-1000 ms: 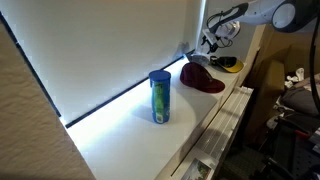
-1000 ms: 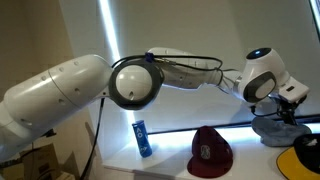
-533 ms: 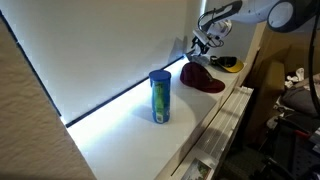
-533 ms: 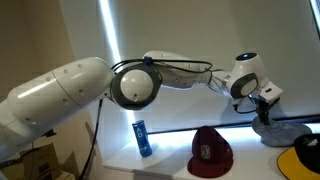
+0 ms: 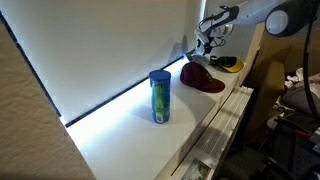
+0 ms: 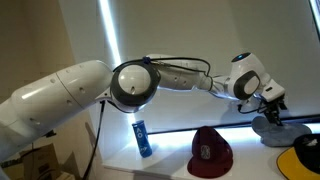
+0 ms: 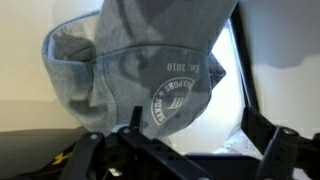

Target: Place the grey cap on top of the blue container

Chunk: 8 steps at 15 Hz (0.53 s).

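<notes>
One grey cap (image 7: pixel 140 70), at the far end of the table (image 5: pixel 125 140), is hovered over by the gripper (image 6: pixel 272 112), jaws spread wide and empty; grasping is probably needed next.

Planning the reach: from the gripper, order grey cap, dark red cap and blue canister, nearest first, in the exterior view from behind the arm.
1. Grey fabric cap, just below the gripper.
2. Dark red fabric cap, midway.
3. Blue cylindrical container, far end.

A pale window blind (image 5: pixel 110 50) glows above a white ledge (image 5: pixel 150 135).
</notes>
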### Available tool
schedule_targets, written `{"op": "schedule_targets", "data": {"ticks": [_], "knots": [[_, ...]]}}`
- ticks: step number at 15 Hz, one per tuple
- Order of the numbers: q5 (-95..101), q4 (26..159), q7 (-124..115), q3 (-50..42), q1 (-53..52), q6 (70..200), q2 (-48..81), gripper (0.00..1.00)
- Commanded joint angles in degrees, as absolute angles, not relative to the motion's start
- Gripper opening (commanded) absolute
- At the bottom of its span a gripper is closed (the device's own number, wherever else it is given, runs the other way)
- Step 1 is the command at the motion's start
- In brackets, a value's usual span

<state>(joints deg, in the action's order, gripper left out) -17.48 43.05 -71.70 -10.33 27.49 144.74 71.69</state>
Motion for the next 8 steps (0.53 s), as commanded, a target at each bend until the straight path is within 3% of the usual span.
{"op": "schedule_targets", "data": {"ticks": [1,3,6,8], "knots": [[-17.3,43.1,-72.9,-11.2,27.1,144.9,71.8,1.0],[-17.2,43.1,-73.5,-11.7,26.8,145.0,72.0,1.0],[-15.7,39.1,-69.2,-8.7,27.9,135.0,74.7,1.0],[-16.6,42.1,-70.5,-10.0,26.9,138.7,73.0,1.0]]}}
